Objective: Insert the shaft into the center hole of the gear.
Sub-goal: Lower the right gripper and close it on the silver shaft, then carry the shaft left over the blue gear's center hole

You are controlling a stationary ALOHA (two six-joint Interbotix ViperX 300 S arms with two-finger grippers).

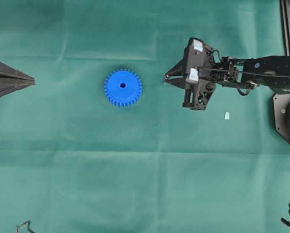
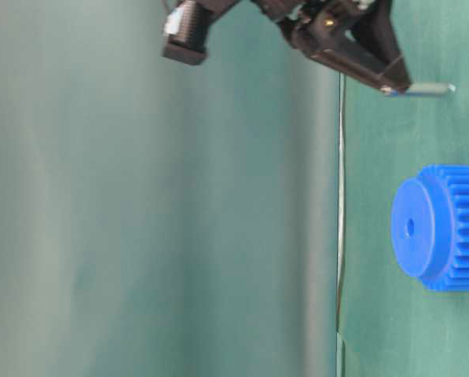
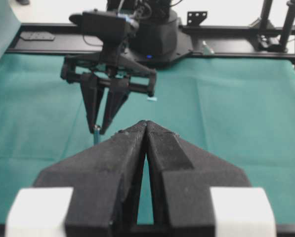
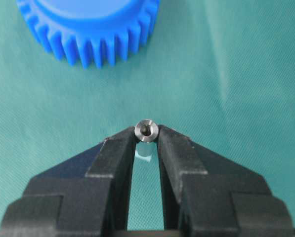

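One shaft (image 4: pixel 147 131) pinched in right jaws, one gear (image 1: pixel 123 87) nearby.

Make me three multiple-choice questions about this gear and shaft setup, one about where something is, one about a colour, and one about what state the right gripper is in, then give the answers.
1. Where does the gear lie in the overhead view?
A. Between the two grippers, on the green cloth
B. Under the right gripper
C. At the bottom edge of the cloth

2. What colour is the gear?
A. Red
B. Bright blue
C. Silver

3. What is the right gripper doing?
A. Standing wide open and empty
B. Shut on the gear's rim
C. Shut on the shaft

Answers:
1. A, the overhead view shows it apart from both, with the left gripper at the left edge and the right gripper to its right.
2. B, every view of it shows blue teeth and face.
3. C, the right wrist view shows the silvery pin pinched between the fingertips, clear of the gear.
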